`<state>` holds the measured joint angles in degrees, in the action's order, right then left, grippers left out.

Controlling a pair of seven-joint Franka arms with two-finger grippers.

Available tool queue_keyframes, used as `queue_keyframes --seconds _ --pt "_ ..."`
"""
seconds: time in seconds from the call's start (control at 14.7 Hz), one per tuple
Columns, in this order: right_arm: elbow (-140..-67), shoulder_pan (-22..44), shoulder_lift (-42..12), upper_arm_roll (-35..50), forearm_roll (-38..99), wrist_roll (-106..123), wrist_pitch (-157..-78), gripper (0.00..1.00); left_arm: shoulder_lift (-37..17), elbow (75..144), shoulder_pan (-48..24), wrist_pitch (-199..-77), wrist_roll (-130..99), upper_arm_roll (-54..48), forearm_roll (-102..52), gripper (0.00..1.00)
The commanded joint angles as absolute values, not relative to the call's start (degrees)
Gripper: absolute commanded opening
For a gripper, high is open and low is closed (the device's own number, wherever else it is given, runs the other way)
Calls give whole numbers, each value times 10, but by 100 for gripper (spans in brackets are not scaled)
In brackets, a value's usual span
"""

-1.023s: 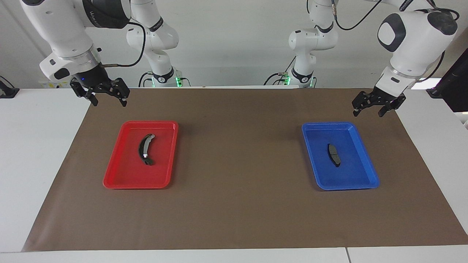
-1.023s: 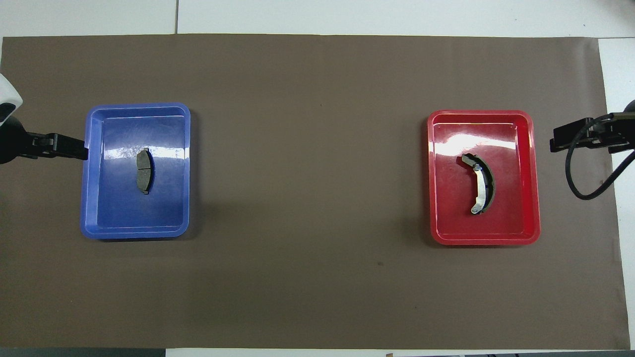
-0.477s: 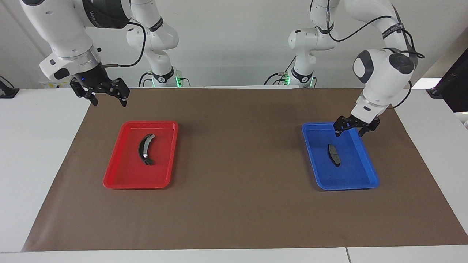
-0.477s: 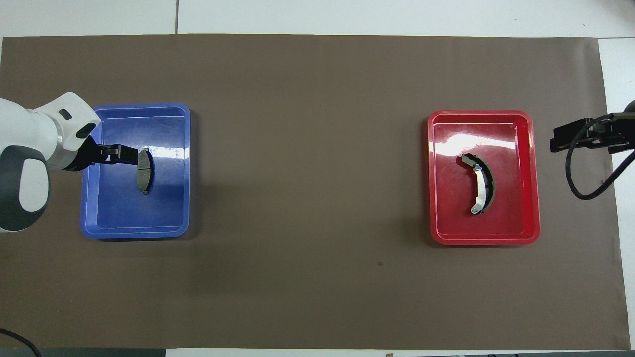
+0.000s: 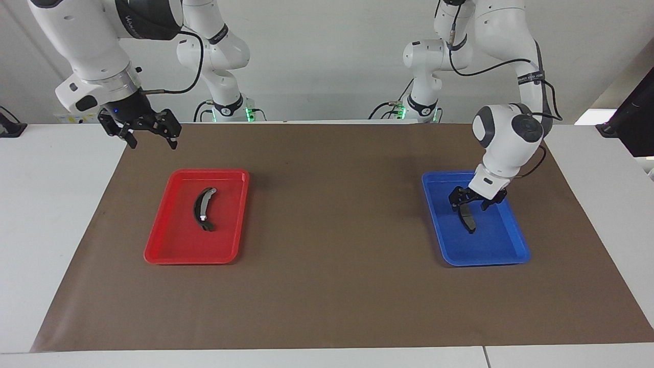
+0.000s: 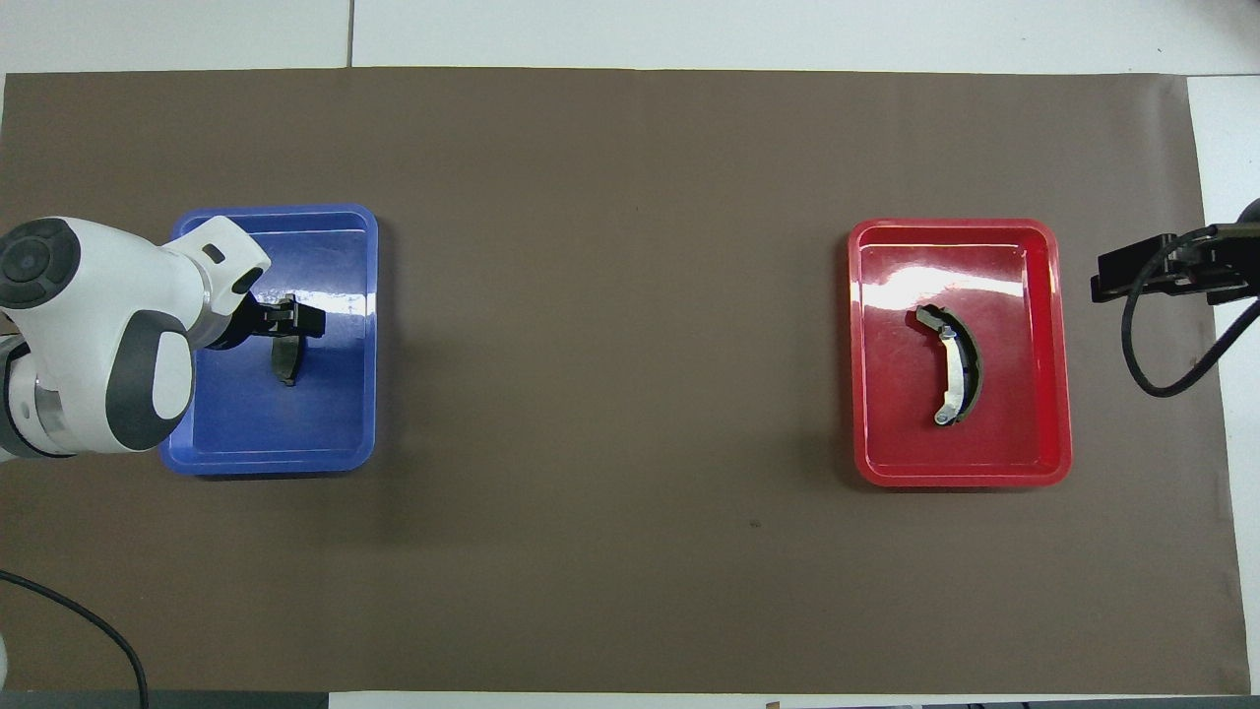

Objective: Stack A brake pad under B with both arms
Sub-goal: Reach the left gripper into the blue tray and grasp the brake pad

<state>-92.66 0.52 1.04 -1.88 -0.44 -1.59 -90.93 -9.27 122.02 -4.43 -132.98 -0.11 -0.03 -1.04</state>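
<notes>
The small dark brake pad A lies in the blue tray toward the left arm's end of the table; it also shows in the overhead view. My left gripper is open, low over the pad's end farther from the robots, one finger on each side; it also shows in the overhead view. The longer crescent piece B with its silver strip lies in the red tray. My right gripper waits open in the air over the mat's edge beside the red tray.
Both trays sit on a brown mat covering the white table. A black cable hangs from the right arm. A dark monitor stands at the left arm's end of the table.
My left arm has swung in from the mat's edge and come down over the blue tray to the small pad. The right arm, both trays and both pieces have not moved.
</notes>
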Motion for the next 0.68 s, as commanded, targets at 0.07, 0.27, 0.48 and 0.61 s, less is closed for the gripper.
queue_keyframes --seconds 0.07,0.27,0.48,0.61 --pt "-938 1 21 -18 -4 2 -908 100 -126 1230 -42 -1375 -5 4 -6 99" --pt "-938 1 21 -18 -4 2 -908 100 -139 1232 -40 -1382 -4 4 -6 99" --pt "-938 1 21 -18 -4 2 -908 100 -137 1237 -40 -1374 -3 4 -5 97" --pt "-938 1 21 -18 -4 2 -909 100 -135 1237 -40 -1369 8 7 -6 84"
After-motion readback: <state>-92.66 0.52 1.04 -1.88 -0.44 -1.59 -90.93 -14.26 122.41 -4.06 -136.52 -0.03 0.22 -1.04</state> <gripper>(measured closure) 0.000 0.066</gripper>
